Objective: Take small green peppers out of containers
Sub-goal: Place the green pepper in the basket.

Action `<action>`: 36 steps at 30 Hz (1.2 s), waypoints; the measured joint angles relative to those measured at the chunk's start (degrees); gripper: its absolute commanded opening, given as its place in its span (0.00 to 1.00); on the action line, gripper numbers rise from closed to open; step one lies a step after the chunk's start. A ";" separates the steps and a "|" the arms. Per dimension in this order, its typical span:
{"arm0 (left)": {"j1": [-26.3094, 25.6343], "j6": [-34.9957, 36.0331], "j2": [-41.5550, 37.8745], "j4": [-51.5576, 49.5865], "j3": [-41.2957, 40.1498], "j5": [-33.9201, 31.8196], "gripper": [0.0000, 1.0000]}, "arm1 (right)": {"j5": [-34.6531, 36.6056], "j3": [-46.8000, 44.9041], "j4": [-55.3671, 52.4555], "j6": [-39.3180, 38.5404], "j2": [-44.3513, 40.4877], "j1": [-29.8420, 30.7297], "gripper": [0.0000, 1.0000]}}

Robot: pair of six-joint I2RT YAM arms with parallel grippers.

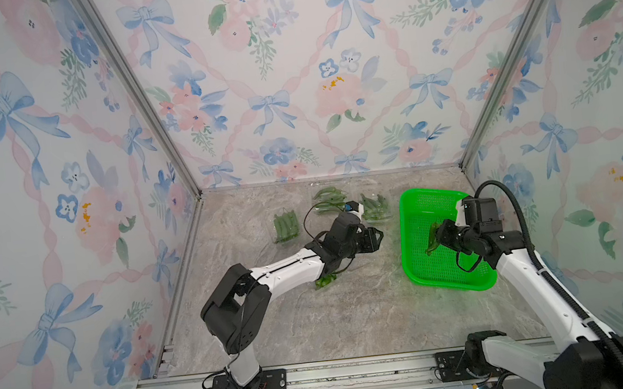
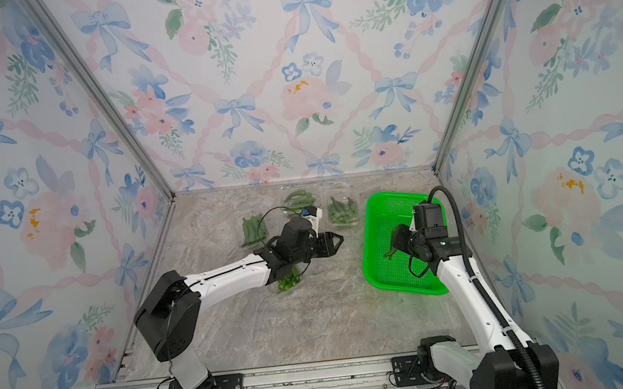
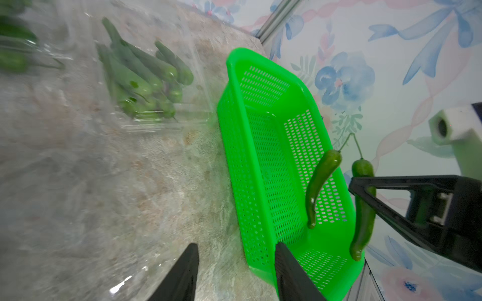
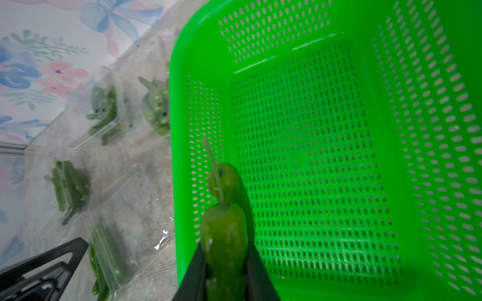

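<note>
Right tool (image 4: 224,247), lower centre of wrist frame, clamped on two small green peppers (image 3: 322,187) over basket (image 3: 234,156), near its edge. Loose one may slip onto counter (image 1: 354,317). Left tool (image 3: 236,247) apart, empty. More peppers in containers (image 3: 161,125), upper left.

Dark-to-mid green peppers (image 1: 286,226), a bright green basket (image 4: 313,156) dotted with rows of slots, a grey-beige marbled surface (image 1: 354,317). The walls (image 1: 290,87) carry pink ribbon lattice, blue bows and pastel flowers; the arms (image 1: 290,270) are white with black joints.
</note>
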 measured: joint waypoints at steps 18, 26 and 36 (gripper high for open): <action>-1.90 0.61 3.56 0.04 1.60 1.27 0.51 | 0.39 1.49 -0.20 -0.02 17.81 -3.67 0.56; 3.50 0.57 -9.55 0.02 -8.63 -0.83 0.53 | 3.32 6.69 -3.72 -4.20 9.55 3.13 0.65; 17.22 -0.92 -33.27 0.79 -27.74 -4.76 0.56 | 5.33 27.67 -4.09 -6.25 21.77 32.04 0.63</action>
